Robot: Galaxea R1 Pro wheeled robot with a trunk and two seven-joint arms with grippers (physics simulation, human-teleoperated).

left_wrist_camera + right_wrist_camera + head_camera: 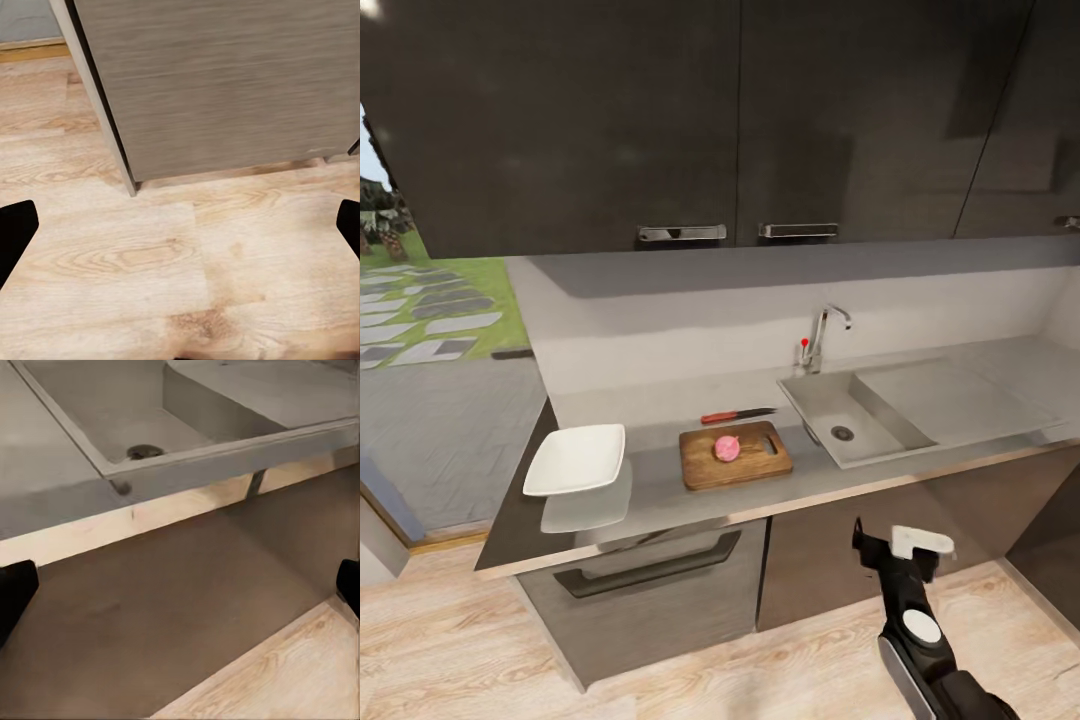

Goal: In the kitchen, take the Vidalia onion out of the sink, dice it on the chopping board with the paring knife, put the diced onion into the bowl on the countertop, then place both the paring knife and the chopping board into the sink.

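The pinkish Vidalia onion (727, 448) sits whole on the brown chopping board (755, 464), in the middle of the grey countertop (660, 492). Just behind the board lies the red-handled paring knife (737, 415). The white bowl (575, 459) stands at the counter's left end. To the right of the board is the sink (812, 402), its basin (112, 420) holding nothing. My right gripper (895, 545) hangs open below the counter's front edge, under the sink, its dark fingertips (15, 592) wide apart. My left gripper (180, 240) is open too, low above the wood floor.
A chrome tap (822, 338) with a red knob stands behind the sink, and a drainboard (950, 400) lies to its right. Dark wall cabinets (690, 120) hang overhead. Grey lower cabinets (225, 82) front the counter. An opening to a garden (430, 310) lies at the left.
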